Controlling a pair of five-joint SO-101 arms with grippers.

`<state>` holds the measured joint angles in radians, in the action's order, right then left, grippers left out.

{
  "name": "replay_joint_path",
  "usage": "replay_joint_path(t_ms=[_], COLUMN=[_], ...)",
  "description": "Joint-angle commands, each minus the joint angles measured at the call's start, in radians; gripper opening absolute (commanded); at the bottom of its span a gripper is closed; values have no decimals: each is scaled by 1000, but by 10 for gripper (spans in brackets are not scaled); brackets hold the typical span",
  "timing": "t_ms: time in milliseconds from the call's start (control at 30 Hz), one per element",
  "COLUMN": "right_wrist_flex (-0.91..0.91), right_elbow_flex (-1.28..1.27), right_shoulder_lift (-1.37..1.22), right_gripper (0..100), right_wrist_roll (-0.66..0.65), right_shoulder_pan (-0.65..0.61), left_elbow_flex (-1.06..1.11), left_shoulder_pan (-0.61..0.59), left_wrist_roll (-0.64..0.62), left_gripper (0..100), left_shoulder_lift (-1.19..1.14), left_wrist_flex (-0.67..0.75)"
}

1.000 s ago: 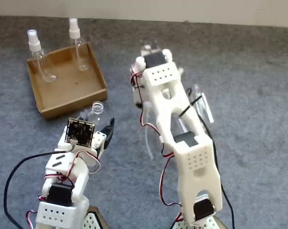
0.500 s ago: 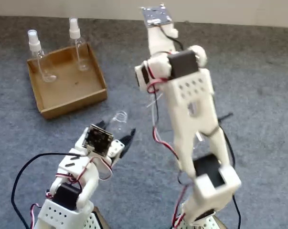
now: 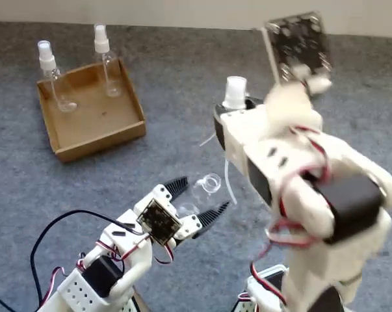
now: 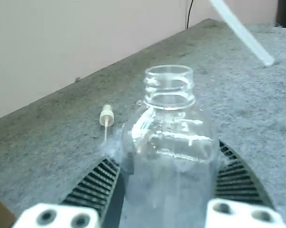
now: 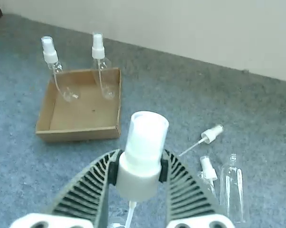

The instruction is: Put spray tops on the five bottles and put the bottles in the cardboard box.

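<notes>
So the grey carpeted table (image 3: 182, 78) carries everything. The right arm (image 3: 313, 188) is reared up over the near right side, and the right gripper (image 5: 139, 166) has its jaws clamped on a white spray top (image 5: 143, 152). The cap sticks up above the jaws and its thin dip tube (image 3: 229, 185) hangs down below.

The left arm (image 3: 111, 266) comes in from the near edge. The left gripper (image 3: 196, 198) has its black jaws pressed on either side of a clear open bottle (image 4: 169, 123). The bare threaded neck pokes out past the fingertips, roughly mid-table toward the near edge and just beside that dangling tube.

The cardboard box (image 3: 101, 144) sits by the far left corner. Two capped bottles stand along its far side, one (image 3: 52, 78) at its left corner and one (image 3: 106, 62) further right.

Toward the right side of the table there's a capless bottle (image 5: 231, 185) lying down, with a loose spray top (image 5: 208, 168) just beside it and another one (image 5: 210, 134) a bit further off.
</notes>
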<state>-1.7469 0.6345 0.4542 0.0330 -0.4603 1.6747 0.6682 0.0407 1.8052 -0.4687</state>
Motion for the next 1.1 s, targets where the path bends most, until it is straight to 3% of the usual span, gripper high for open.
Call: replay_joint_path(t_ms=[0,533,700,867,1067], right_wrist_flex=[25,38,39,58,53], right_elbow_flex=[-5,-5,-5,-4,-5], right_shoulder_lift=[107,154,148,157,157], right_gripper=[19,19,19,19,19], right_wrist_roll=[-12,-11,-11,106,109], right_shoulder_pan=[15,13,12,13,13], left_elbow_flex=[19,18,19,19,19], left_shoulder_pan=[61,200,206,203,202], left_wrist_roll=[3,3,2,2,2], left_gripper=[147,147,147,147,147], left_shoulder_lift=[13,13,13,13,13], left_wrist_flex=[23,29,104,112,112])
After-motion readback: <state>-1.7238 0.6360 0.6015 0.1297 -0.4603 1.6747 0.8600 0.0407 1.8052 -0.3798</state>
